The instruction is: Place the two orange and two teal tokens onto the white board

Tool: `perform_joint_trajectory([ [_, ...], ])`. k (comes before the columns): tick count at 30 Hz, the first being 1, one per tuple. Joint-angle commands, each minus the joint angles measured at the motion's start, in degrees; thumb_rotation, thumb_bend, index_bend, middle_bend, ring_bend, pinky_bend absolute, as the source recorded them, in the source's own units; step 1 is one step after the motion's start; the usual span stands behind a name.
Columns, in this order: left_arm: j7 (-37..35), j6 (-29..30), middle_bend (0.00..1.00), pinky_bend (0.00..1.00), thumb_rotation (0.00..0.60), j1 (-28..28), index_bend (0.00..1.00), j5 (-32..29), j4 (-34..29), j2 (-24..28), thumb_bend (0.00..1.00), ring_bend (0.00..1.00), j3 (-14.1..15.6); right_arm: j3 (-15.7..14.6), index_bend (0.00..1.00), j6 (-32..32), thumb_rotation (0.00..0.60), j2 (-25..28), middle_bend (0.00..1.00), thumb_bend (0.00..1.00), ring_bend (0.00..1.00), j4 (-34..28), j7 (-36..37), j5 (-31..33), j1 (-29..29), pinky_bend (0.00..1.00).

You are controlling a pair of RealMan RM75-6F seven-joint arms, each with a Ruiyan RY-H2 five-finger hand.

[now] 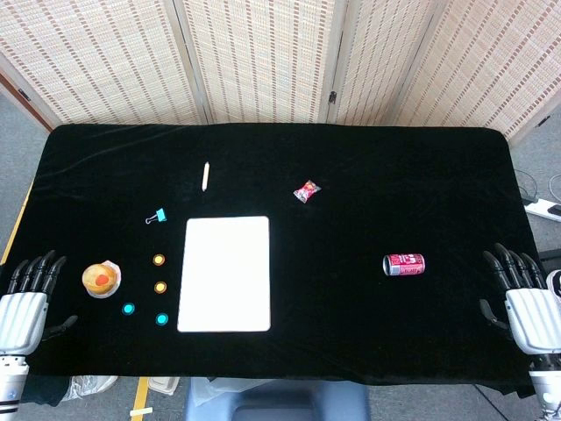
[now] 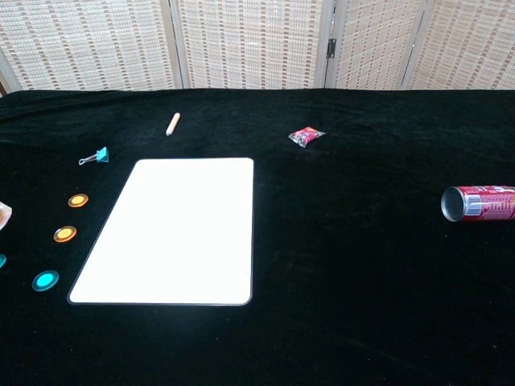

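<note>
Head view shows the white board (image 1: 224,274) lying flat near the middle-left of the black table (image 1: 368,158), its long axis running from the robot toward the far screen. All four tokens lie just beside its left edge, at 9 o'clock from it: the two orange tokens (image 1: 159,260) farther away, the two teal tokens (image 1: 161,319) nearer to the robot. The left hand (image 1: 28,298) hovers above the left table edge, fingers apart and holding nothing; the tokens lie at about 3 o'clock from it, much nearer than to the right hand (image 1: 524,298), which is also spread and empty at the far right edge, beyond the red can (image 1: 404,264). I judge the left hand should take them. Chest view shows no hands; the tokens sit at 9 o'clock of the board, one teal token cut off by the frame edge.
</note>
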Motion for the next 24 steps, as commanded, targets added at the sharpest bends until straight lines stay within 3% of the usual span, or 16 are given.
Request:
perform_joint_trajectory([
  [1, 0.02, -0.34, 0.0, 0.0, 0.6, -0.2, 0.06, -0.09, -0.06, -0.03, 0.18, 0.0, -0.02, 0.02, 0.0, -0.37, 0.6, 0.05, 0.0, 0.44, 0.0, 0.01, 0.1, 0.14, 0.17, 0.0],
  [12, -1.19, -0.64, 0.01, 0.0, 0.6, -0.91, 0.08, 0.46, -0.25, 0.14, 0.19, 0.0, -0.27, 0.28, 0.0, 0.01, 0.6, 0.1, 0.0, 0.44, 0.0, 0.52, 1.02, -0.08, 0.23, 0.0],
  [24, -9.52, -6.72, 0.05, 0.0, 0.6, -8.05, 0.27, 2.51, 2.43, 0.82, 0.28, 0.03, -3.41, 1.1, 0.0, 0.66, 0.6, 1.85, 0.0, 0.44, 0.0, -0.61, 0.78, 0.43, 0.21, 0.0],
])
